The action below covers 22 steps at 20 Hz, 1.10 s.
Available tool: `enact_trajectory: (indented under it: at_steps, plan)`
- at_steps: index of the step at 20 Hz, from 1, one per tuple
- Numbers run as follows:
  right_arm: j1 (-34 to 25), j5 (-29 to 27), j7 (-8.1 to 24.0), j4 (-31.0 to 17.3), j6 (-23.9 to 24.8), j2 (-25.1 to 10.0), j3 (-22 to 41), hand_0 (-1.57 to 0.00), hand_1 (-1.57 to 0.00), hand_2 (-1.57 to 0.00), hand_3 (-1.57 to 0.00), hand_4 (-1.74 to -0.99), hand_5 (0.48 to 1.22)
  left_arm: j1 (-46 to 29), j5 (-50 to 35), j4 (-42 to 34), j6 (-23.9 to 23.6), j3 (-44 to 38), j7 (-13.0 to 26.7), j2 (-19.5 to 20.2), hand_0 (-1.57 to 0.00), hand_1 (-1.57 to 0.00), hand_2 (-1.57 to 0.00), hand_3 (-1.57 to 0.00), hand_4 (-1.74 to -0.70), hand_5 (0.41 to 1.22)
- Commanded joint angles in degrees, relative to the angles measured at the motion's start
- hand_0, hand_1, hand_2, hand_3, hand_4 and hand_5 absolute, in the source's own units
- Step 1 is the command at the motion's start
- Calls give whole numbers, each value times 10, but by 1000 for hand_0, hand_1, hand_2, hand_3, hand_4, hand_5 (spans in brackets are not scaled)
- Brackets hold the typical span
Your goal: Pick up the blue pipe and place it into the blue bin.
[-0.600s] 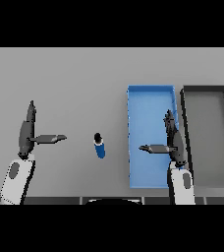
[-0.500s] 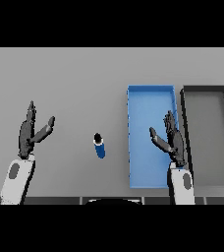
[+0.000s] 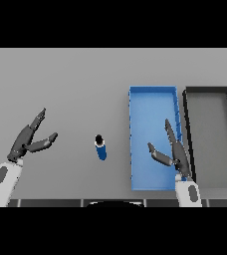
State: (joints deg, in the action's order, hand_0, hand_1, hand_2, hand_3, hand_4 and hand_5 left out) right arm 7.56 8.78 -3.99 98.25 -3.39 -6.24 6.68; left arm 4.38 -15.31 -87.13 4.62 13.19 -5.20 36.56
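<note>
The blue pipe (image 3: 101,148) is a short blue cylinder with a dark top, upright on the grey table near the middle front. To its right lies the blue bin (image 3: 153,99), a long open box with nothing inside. My right hand (image 3: 172,153) hovers over the bin's front right part, fingers straight and thumb spread toward the pipe, holding nothing. My left hand (image 3: 29,141) is at the left, well apart from the pipe, open with its thumb pointing right.
A dark grey bin (image 3: 211,92) stands right beside the blue bin, at the table's right edge. The table's front edge runs just below both forearms.
Both hands have turned and drawn their thumbs in from a wide sideways spread. The left hand tilted to the right. The pipe has not moved.
</note>
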Motion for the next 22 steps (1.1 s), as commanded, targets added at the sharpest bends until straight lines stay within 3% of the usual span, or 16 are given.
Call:
enact_trajectory:
  at_steps: [1,5,9,11,16,22]
  plan:
    - [2,6,4,1,2,-3,1,1,1,1,1,-1203,614,-3,0,0,4,1,-3,2,1,1,1,1,-1080,596]
    - [-5,10,17,1,8,-5,-2,1,1,1,1,-1186,598,-21,-14,-33,40,14,-19,14,1,1,1,1,-1090,596]
    - [-1,14,-4,4,2,-9,4,1,1,1,1,-1201,609,-34,-10,-70,89,54,-20,21,1,1,1,1,-1111,534]
    - [2,14,-3,6,0,-11,4,1,1,1,1,-1208,611,-37,2,-90,92,86,4,3,1,1,1,1,-1141,503]
    - [2,16,10,17,5,-5,7,1,1,1,1,-1221,618,-35,58,-105,76,136,12,-37,1,1,1,1,-1181,469]
    - [8,21,14,25,8,2,14,1,1,1,1,-1229,622,-7,89,-38,71,169,13,-109,1,1,1,1,-1206,468]
